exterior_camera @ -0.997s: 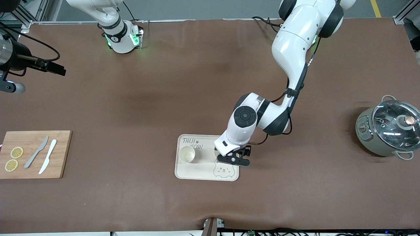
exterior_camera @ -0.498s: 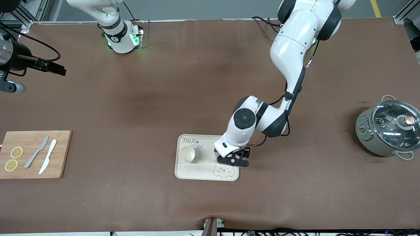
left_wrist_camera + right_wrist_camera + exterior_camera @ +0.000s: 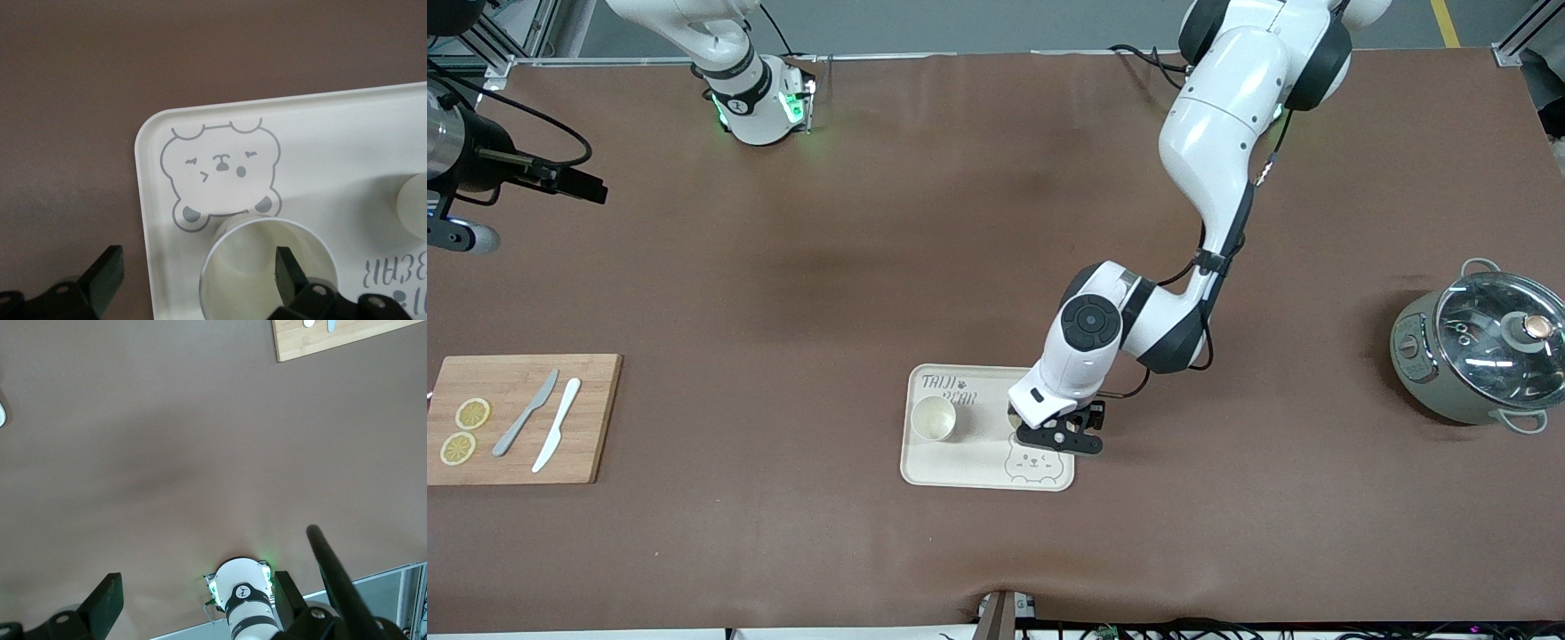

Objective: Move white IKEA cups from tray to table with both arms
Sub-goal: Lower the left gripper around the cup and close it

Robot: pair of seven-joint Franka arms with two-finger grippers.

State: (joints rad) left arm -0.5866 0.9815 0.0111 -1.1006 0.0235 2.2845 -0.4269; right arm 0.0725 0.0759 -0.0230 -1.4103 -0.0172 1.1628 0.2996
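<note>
Two cups still sit on the tray, so nothing has reached the table yet. The left gripper has its fingers spread apart around the wall of the cup at the tray's end toward the left arm: one finger dips inside the cup's mouth, the other hangs outside, over the tray's edge and the brown table, just beside the bear drawing. Nothing is clamped. Over the last second this gripper has drifted a little farther from the front camera, and its jaws have stayed as wide as they were; I judge the arm is settling for the grasp and that closing comes next. In the front view that cup is almost wholly hidden under the left wrist. The other cup stands free at the tray's end toward the right arm, just below the lettering, well apart from either gripper. The right gripper waits with fingers apart, high over bare table at the right arm's end, unchanged over the second. Farther out lie a cutting board with two knives and lemon slices, and a lidded pot at the left arm's end.
</note>
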